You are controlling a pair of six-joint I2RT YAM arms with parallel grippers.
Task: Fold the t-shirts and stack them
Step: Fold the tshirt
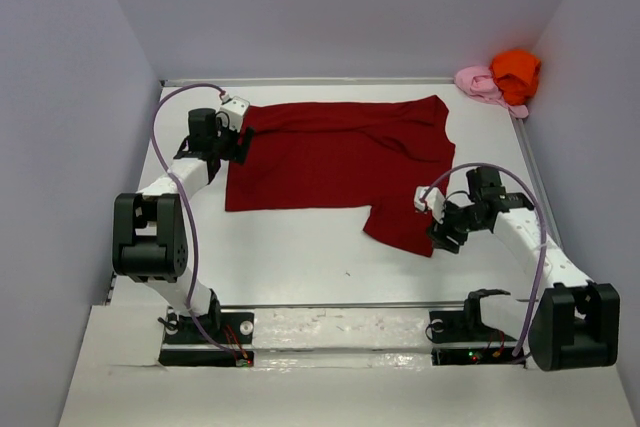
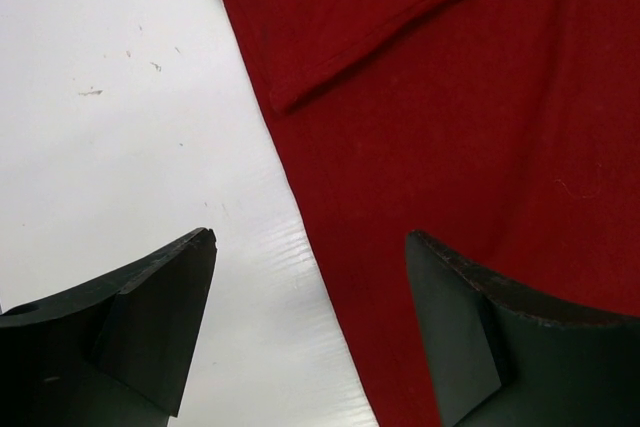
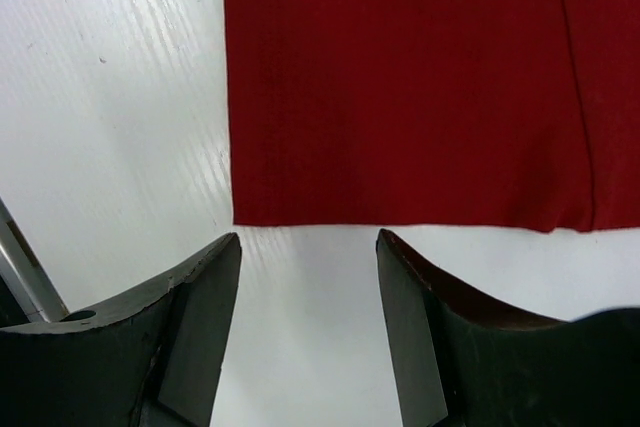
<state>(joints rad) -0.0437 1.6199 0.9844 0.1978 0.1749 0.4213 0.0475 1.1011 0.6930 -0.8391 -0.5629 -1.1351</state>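
The dark red t-shirt (image 1: 335, 162) lies spread across the table, one part folded over along its far edge. One sleeve (image 1: 400, 227) sticks out toward the near right. My left gripper (image 1: 238, 137) hangs open over the shirt's left edge (image 2: 320, 247), one finger over bare table, the other over cloth. My right gripper (image 1: 432, 225) is open just short of the sleeve's hem (image 3: 400, 219), nothing between its fingers. The orange t-shirt (image 1: 515, 72) and the pale pink t-shirt (image 1: 480, 82) sit bunched in the far right corner.
White table (image 1: 300, 257) with a raised rim, grey walls close on both sides. Both arm bases (image 1: 205, 332) stand at the near edge. A purple cable (image 1: 175, 162) loops over the left arm.
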